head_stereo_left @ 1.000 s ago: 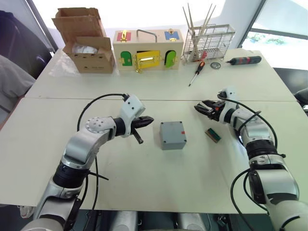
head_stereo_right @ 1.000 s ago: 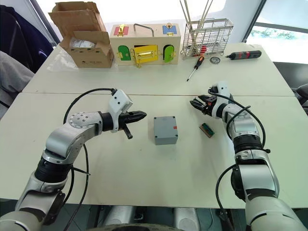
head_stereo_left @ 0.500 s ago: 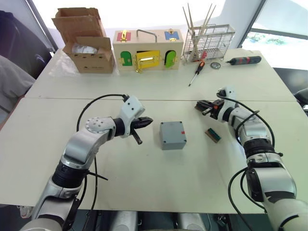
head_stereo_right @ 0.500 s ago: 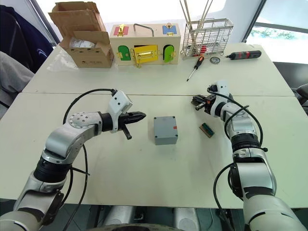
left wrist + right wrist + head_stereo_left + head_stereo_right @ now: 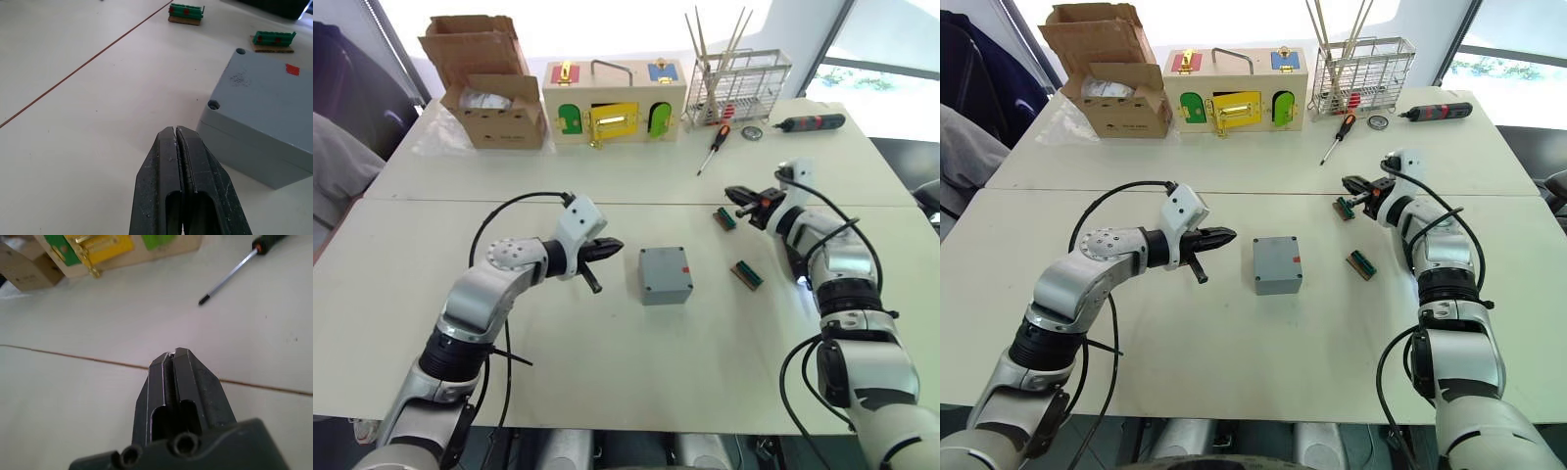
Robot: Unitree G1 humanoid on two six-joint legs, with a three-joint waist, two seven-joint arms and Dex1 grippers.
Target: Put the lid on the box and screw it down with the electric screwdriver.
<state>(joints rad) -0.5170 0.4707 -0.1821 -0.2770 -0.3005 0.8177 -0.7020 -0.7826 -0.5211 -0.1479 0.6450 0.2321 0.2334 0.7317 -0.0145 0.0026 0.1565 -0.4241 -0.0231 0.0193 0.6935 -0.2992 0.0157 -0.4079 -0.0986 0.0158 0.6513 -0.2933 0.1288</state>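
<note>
I see the small square grey plastic box (image 5: pixel 666 275) sitting on the white surface (image 5: pixel 607 362) in front of me, its flat grey lid (image 5: pixel 266 83) already seated on top, with corner screw holes and a small red mark showing. My left jaws (image 5: pixel 612 247) hover just to the left of the box, apart from it; the left wrist view shows the two black fingers (image 5: pixel 164 191) pressed together with nothing between them. A short black rod-like part (image 5: pixel 592 279) hangs below that left wrist (I cannot tell what it is).

My right jaws (image 5: pixel 736 194) are out to the right of the box, near the seam between the two tabletops. They too are closed on nothing. A small green terminal block (image 5: pixel 724 218) lies just beside them, and a second green terminal block (image 5: pixel 746 275) lies closer to me, right of the box.

At the far right of the surface, well away from both arms, lies a black-and-red driver (image 5: pixel 813 122), with a small red-and-black hand screwdriver (image 5: pixel 713 147) near a wire rack (image 5: pixel 736 86). The wooden box with coloured doors (image 5: pixel 614 101) and a brown cardboard box (image 5: pixel 489 83) stand along the far edge.
</note>
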